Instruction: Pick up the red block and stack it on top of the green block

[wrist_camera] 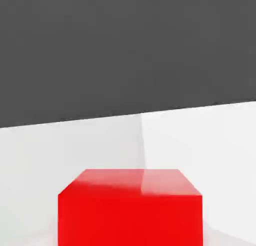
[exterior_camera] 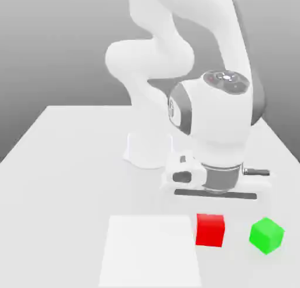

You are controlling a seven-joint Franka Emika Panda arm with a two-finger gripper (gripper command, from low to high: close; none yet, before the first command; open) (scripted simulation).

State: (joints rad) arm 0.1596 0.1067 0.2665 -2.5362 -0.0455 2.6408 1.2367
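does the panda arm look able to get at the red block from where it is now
Probably yes: the arm's hand appears to be already holding the red block, and nothing visible covers its top; the green block stands apart from it.

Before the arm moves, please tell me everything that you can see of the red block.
The red block is a small, solid-looking cube, bright red, with plain matte faces and a paler top. It is held in the gripper above the pale table, beside the white square, near its edge at the exterior view's right. The green block stands apart, farther to that view's right. Nothing is stacked on the red block.
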